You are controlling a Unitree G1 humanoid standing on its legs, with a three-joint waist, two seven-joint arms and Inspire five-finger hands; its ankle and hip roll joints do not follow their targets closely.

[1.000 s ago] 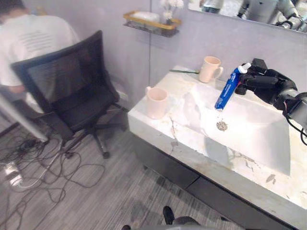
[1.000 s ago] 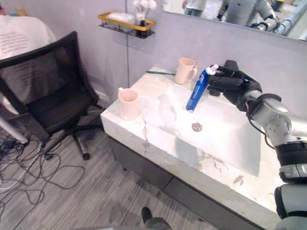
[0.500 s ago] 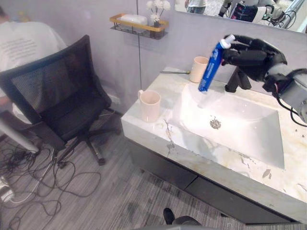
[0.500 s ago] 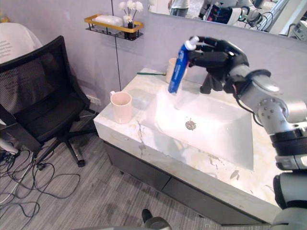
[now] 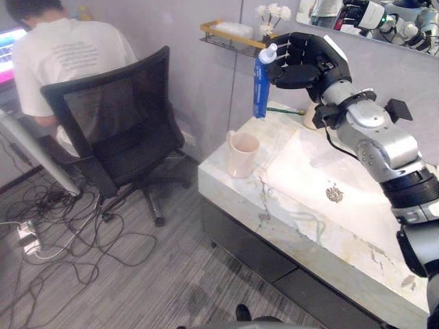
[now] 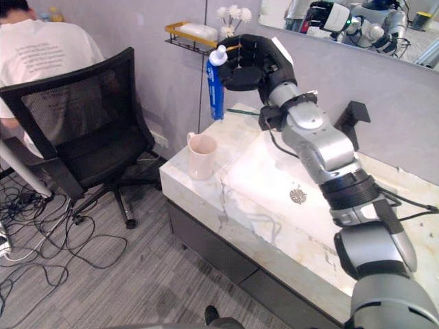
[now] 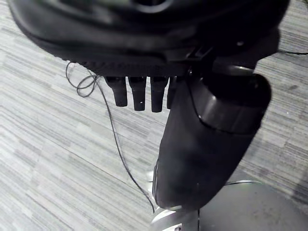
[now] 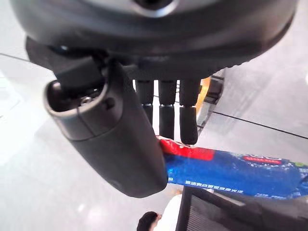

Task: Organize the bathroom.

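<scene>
My right hand (image 5: 309, 60) is shut on a blue toothpaste tube (image 5: 260, 86) with a white cap. It holds the tube upright, high over the counter's back left corner, just below and in front of the wall shelf (image 5: 232, 35). In the right wrist view the tube (image 8: 231, 171) lies pinched between the fingers (image 8: 168, 115) and the thumb. A pink mug (image 5: 241, 152) stands at the counter's left end. A green toothbrush (image 5: 285, 110) lies by the wall behind it. My left hand (image 7: 137, 94) hangs over the floor with relaxed fingers, holding nothing.
The white basin (image 5: 322, 171) with its drain (image 5: 334, 194) takes the counter's middle, and a black faucet (image 5: 396, 110) stands behind it. A black office chair (image 5: 116, 137) and a seated person (image 5: 68, 48) are to the left. Loose cables (image 5: 62, 233) lie on the floor.
My right hand has lifted the tube from over the basin and carried it up and left towards the wall shelf. The camera has swung too, shifting the whole scene.
</scene>
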